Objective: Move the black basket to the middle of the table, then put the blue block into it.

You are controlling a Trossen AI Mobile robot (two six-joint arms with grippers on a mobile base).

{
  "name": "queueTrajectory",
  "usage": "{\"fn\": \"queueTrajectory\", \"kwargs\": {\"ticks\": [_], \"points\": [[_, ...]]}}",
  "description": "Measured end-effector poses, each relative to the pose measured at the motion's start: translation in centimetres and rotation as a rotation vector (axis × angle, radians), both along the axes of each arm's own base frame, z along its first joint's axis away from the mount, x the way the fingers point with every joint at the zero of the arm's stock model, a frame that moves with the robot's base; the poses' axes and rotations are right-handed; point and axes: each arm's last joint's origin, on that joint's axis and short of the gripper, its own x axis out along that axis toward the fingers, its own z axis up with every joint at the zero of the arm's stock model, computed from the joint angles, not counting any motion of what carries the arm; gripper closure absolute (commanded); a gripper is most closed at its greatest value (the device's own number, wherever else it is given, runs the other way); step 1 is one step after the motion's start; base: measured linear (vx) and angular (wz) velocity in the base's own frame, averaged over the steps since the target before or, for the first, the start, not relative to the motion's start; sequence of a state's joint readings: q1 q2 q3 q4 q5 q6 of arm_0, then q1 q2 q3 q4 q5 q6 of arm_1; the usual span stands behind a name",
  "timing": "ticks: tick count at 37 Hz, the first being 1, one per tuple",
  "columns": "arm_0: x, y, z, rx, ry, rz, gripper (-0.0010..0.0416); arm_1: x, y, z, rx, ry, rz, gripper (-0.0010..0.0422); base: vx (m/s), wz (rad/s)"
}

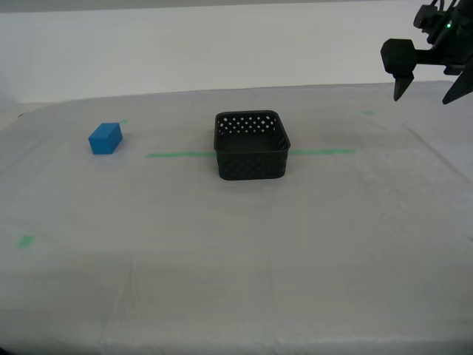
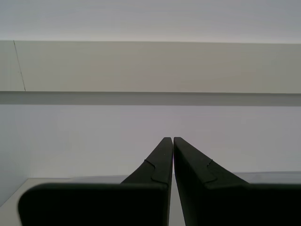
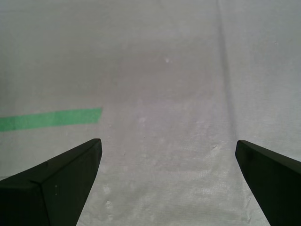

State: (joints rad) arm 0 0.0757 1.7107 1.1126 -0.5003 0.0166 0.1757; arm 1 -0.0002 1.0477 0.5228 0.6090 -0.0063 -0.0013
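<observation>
The black basket (image 1: 251, 148) stands upright in the middle of the table (image 1: 310, 266), on the green tape line (image 1: 177, 154). It looks empty. The blue block (image 1: 106, 138) lies on the cloth well to the exterior view's left of the basket. My first gripper (image 1: 423, 100) hangs open and empty above the table at the exterior view's upper right, far from both. In the first wrist view its jaws (image 3: 168, 141) are spread wide over bare cloth, near the end of the tape (image 3: 51, 118). My second gripper (image 2: 169, 138) is shut, empty, and faces a pale wall; it does not show in the exterior view.
Small green marks lie on the cloth at the near left (image 1: 26, 240) and far right (image 1: 368, 112) of the exterior view. A white wall (image 1: 222, 44) runs behind the table's far edge.
</observation>
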Motion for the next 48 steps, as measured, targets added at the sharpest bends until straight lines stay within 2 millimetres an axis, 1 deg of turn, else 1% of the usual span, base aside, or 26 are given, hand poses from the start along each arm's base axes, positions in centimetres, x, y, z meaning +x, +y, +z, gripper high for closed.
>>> {"fn": "queueTrajectory", "kwargs": {"ticks": [48], "points": [[0.00, -0.03, 0.01, 0.000, 0.000, -0.001, 0.0007, 0.00, 0.00, 0.00, 0.000, 0.000, 0.000, 0.0412, 0.000, 0.000]]}}
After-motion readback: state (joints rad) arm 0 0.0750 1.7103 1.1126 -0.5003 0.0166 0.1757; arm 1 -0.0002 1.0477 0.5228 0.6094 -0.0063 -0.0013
